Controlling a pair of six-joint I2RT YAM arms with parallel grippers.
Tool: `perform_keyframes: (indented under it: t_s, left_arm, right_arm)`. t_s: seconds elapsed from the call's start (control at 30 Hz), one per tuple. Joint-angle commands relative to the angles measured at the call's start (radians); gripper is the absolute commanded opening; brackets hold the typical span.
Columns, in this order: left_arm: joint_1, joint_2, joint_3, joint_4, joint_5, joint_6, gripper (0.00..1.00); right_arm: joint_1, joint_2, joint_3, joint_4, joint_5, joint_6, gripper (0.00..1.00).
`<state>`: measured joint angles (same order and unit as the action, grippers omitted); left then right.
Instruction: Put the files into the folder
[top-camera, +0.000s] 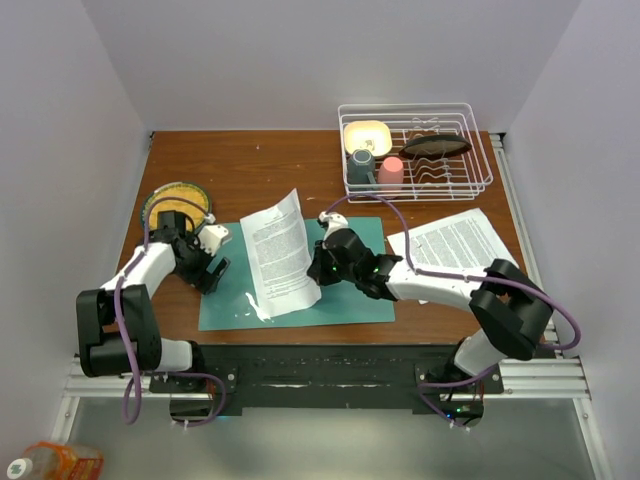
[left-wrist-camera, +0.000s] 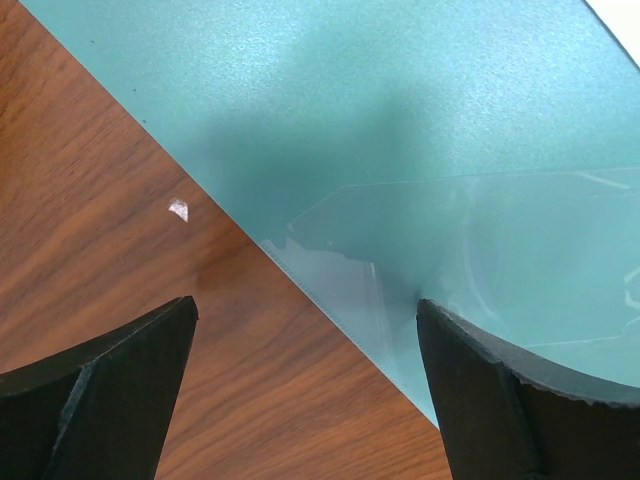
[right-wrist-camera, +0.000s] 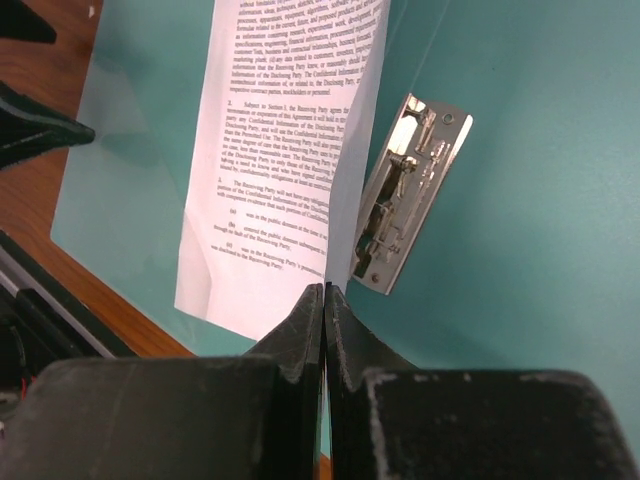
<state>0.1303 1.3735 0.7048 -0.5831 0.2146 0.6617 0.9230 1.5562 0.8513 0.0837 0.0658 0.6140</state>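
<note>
The teal folder (top-camera: 355, 290) lies open and flat on the table; it also shows in the left wrist view (left-wrist-camera: 400, 110) and the right wrist view (right-wrist-camera: 520, 280). My right gripper (top-camera: 322, 272) is shut on the edge of a printed white sheet (top-camera: 280, 255), one of the files, and holds it bent up over the folder's left leaf; in the right wrist view the sheet (right-wrist-camera: 280, 170) rises from my shut gripper (right-wrist-camera: 325, 292). Another printed sheet (top-camera: 455, 240) lies on the table at the right. My left gripper (top-camera: 212, 270) is open over the folder's left edge; in the left wrist view it (left-wrist-camera: 305, 320) is empty.
A metal clip (right-wrist-camera: 410, 195) sits on the folder's inside. A white wire dish rack (top-camera: 415, 150) with a bowl, cups and a dark item stands at the back right. A round plate (top-camera: 178, 203) lies at the left. A clear pocket (left-wrist-camera: 520, 260) covers part of the folder.
</note>
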Motion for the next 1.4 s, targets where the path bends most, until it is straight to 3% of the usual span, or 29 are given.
perform_keyframes:
  t_s: [0.0, 0.2, 0.4, 0.6, 0.93, 1.2, 1.37]
  left_arm:
    - [-0.001, -0.04, 0.013, -0.021, 0.034, 0.03, 0.97]
    - [-0.001, -0.047, 0.022, -0.032, 0.045, 0.038, 0.97]
    - [-0.003, -0.04, 0.027, -0.029, 0.043, 0.042, 0.97]
    - [-0.001, -0.047, 0.016, -0.024, 0.042, 0.049, 0.97]
    - [0.0, -0.044, 0.068, -0.058, 0.077, 0.058, 0.97]
    - [0.026, -0.028, 0.068, -0.098, 0.052, 0.153, 1.0]
    - [0.043, -0.036, 0.013, -0.049, -0.035, 0.211, 1.0]
  right_arm:
    - [0.053, 0.004, -0.014, 0.077, 0.127, 0.087, 0.0]
    - [0.056, -0.022, -0.034, 0.051, 0.232, 0.135, 0.0]
    - [0.056, -0.036, -0.018, 0.04, 0.209, 0.139, 0.0]
    - [0.091, -0.03, -0.081, 0.099, 0.152, 0.25, 0.0]
    - [0.148, -0.042, -0.104, 0.087, 0.203, 0.325, 0.0]
    - [0.149, 0.002, -0.051, 0.09, 0.218, 0.265, 0.0]
    - [0.149, 0.005, 0.006, 0.047, 0.232, 0.11, 0.0]
